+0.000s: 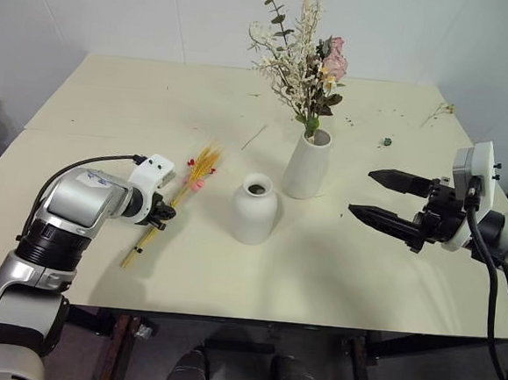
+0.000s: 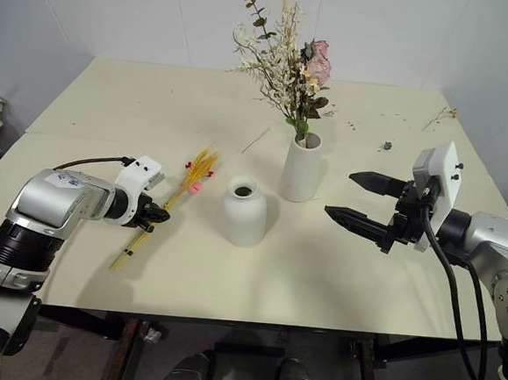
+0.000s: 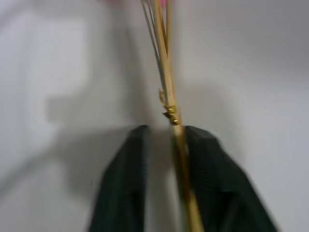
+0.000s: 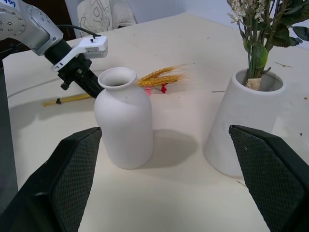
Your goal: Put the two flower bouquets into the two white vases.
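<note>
Closing on the wheat stalks (image 1: 172, 208), the left gripper (image 1: 158, 218) straddled their stems, which lay flat on the table (image 1: 335, 276), heads toward the back. The right gripper (image 1: 378, 198) waited agape.

1. A cream table (image 1: 111, 100) spans the scene, with a seam running across its left part.
2. Plain white walls (image 1: 118, 12) stand behind it, meeting at a corner on the right.
3. Small bits of plant debris (image 1: 386, 141) lie scattered on the far right of the tabletop.
4. Dark metal legs (image 1: 358, 374) show beneath the near edge.
</note>
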